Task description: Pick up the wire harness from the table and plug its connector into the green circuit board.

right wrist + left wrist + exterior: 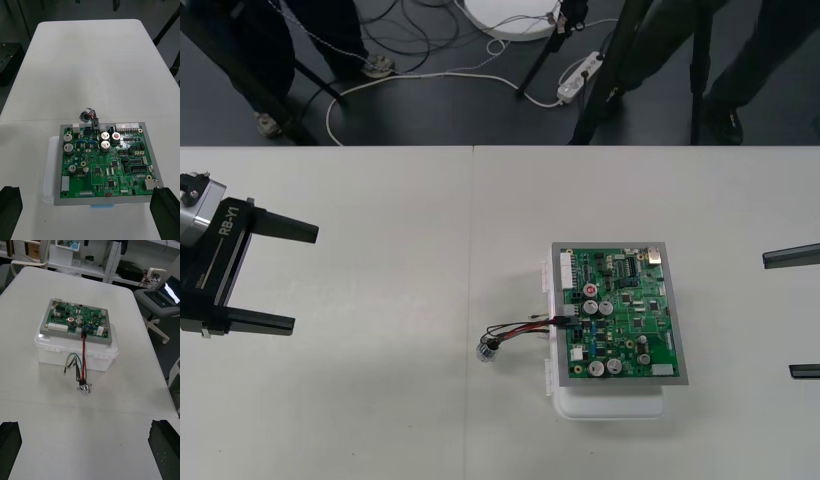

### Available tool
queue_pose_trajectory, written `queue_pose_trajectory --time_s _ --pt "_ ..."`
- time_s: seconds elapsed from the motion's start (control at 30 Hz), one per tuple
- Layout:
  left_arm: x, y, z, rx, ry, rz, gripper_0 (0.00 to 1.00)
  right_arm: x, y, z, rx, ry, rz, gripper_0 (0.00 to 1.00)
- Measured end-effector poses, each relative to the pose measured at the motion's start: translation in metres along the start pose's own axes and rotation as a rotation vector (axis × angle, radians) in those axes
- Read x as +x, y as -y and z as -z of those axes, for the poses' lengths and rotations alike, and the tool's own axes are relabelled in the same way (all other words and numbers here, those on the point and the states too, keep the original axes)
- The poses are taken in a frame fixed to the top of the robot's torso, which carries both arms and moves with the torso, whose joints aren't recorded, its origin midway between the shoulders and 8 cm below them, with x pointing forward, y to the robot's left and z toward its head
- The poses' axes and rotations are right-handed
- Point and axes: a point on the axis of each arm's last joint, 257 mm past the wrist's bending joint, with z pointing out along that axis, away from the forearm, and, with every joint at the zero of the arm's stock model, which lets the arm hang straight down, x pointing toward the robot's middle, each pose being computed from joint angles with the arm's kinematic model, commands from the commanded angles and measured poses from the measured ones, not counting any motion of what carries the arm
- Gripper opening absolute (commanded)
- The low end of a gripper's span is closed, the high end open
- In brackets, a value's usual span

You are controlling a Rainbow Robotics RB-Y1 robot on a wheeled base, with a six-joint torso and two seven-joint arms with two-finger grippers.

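Your left pincer [303, 277] sits at 9 o'clock of the green circuit board [620, 315], well apart, fingers spread wide and holding nothing. Your right pincer [778, 316] sits at 3 o'clock, also wide and holding nothing. The wire harness [525, 328] has its black plug [564, 322] seated in the board's left edge. Its wires drop over the white base [610, 405]. The metal socket [487, 350] lies on the table [380, 400] at 8 o'clock of the plug.
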Motion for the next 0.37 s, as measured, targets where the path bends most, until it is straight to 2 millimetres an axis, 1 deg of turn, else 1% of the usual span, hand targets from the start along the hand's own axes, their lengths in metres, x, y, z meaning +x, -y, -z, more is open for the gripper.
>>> queue_pose_trajectory --time_s 0.37 --pt "0.0 0.0 0.0 0.0 0.0 0.0 1.0 0.0 0.0 0.0 0.0 0.0 0.0 1.0"
